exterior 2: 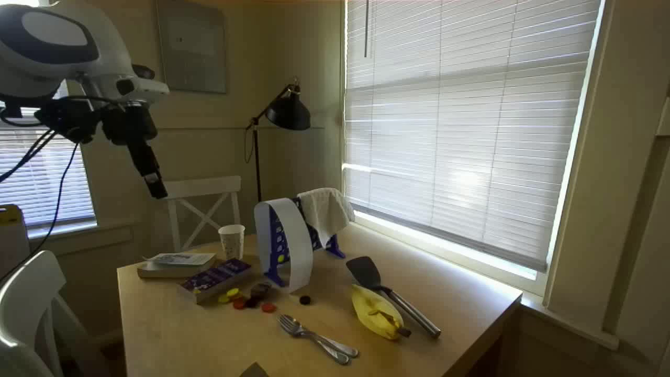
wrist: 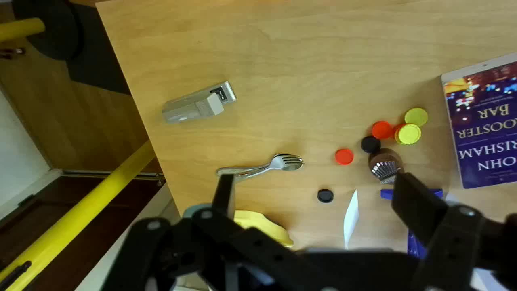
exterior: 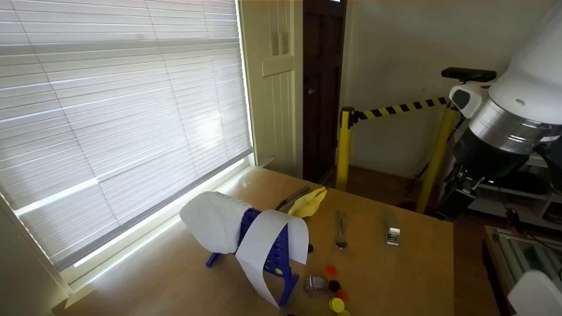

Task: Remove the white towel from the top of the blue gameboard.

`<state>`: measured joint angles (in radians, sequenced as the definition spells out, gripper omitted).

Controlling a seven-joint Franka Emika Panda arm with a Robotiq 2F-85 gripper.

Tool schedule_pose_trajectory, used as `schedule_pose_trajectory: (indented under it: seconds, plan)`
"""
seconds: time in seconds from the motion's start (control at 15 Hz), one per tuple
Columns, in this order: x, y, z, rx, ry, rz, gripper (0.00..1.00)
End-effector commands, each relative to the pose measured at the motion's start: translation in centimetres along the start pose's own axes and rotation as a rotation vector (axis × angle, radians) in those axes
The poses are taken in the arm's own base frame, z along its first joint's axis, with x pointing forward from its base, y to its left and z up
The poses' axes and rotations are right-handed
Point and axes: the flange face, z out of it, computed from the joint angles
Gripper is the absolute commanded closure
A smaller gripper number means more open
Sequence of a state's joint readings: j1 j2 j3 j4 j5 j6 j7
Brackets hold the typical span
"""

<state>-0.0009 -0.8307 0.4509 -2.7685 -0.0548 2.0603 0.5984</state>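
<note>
At the left of an exterior view hangs the gripper (exterior 2: pixel 157 188), its 2 fingers (wrist: pixel 223 195) parted wide in the wrist view. Right of and below them stands the blue gameboard (exterior 2: pixel 274 239), a white curved band (exterior 2: pixel 298 242) arching over the end nearer the fingers. On the end farther from the fingers, the white towel (exterior 2: pixel 327 212) drapes over the top. Farther right of them lie a yellow item (exterior 2: pixel 372 310) and a spatula (exterior 2: pixel 366 273).

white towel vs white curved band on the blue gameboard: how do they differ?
The white towel falls in soft folds; the white curved band is smooth and arched. The towel drapes over the end of the blue gameboard nearer the blinds; the band straddles the opposite end. Both are white and hang down either side.
</note>
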Motion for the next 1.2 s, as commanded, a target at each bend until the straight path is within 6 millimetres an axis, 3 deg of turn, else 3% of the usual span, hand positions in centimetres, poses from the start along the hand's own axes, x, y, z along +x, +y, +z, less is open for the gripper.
schedule_pose_trajectory:
  seconds: [0.0, 0.27, 0.47, 0.87, 1.13]
  plan:
    - [0.0, 0.0, 0.0, 0.0, -0.001, 0.0, 0.0]
    - [0.0, 0.0, 0.0, 0.0, -0.001, 0.0, 0.0]
    - [2.2, -1.4, -0.1, 0.007, -0.029, 0.002, 0.0]
    - [11.4, -5.8, -0.9, 0.105, -0.063, 0.072, 0.0]
    - [18.4, -7.7, 0.1, 0.2, -0.087, 0.106, 0.0]
